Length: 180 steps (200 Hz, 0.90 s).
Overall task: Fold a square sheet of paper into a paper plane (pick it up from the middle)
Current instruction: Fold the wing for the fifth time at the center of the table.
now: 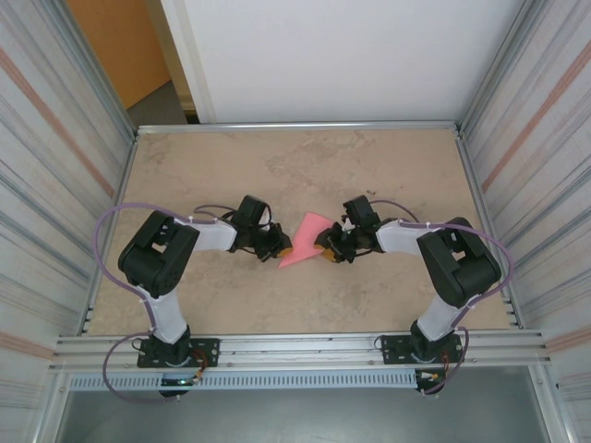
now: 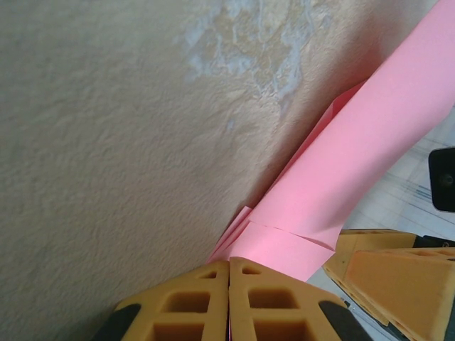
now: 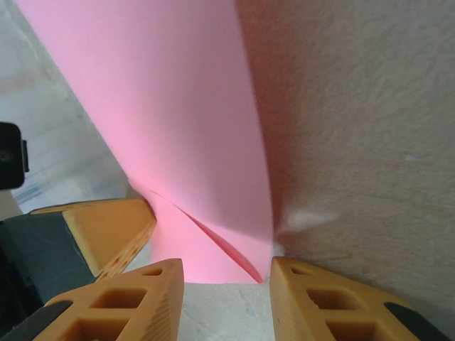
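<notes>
**Both hands on one folded sheet, mid-table**

From above, the pink sheet (image 1: 305, 238) lies folded mid-table (image 1: 388, 175), between my left gripper (image 1: 277, 247) and right gripper (image 1: 325, 247). At my left wrist, the fingers (image 2: 185, 305) are clenched, seemingly on the sheet's corner; a tug could tear or unfold it. At my right wrist, the fingers (image 3: 313, 298) stand parted around the sheet's end, gripping nothing. A skewed pinch would crease it wrong, and my left hand crowds close.

This is a robotics lab test cell: a left arm (image 1: 159, 263) and a right arm (image 1: 459, 263) are bolted to an aluminium extrusion rail (image 1: 305, 343) at the near edge of a beige, stone-patterned tabletop (image 1: 231, 166). Corrugated panels (image 1: 46, 185) wall in both sides (framed in more aluminium profile), and a plain white board (image 1: 351, 55) closes the back.
</notes>
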Available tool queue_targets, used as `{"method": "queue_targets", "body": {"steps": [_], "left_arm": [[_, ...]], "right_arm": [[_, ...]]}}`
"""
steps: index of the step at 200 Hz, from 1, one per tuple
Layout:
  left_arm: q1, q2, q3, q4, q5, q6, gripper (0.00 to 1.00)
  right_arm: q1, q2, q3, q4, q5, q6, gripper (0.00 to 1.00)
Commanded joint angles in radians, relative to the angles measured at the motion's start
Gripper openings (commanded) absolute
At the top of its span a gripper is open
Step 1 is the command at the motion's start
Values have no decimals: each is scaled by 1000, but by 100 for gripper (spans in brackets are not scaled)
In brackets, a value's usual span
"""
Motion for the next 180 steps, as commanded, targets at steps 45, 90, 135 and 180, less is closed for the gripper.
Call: {"method": "queue_targets", "body": {"steps": [45,90,135,180], "left_arm": [[6,28,-24,-31,-18,-8,8],[6,20,-23,-33,-16,-4,8],[6,2,-23,-21,-16,-2,9],[4,-47,-20,27,-11,28,13]], "right_arm": [[-9,-2,-53,173,-12,115,33],[-6,25,-53,188,-15,132,30],[-1,49,-45,221,-10,150,26],[5,48,-22,190,14,139,7]]}}
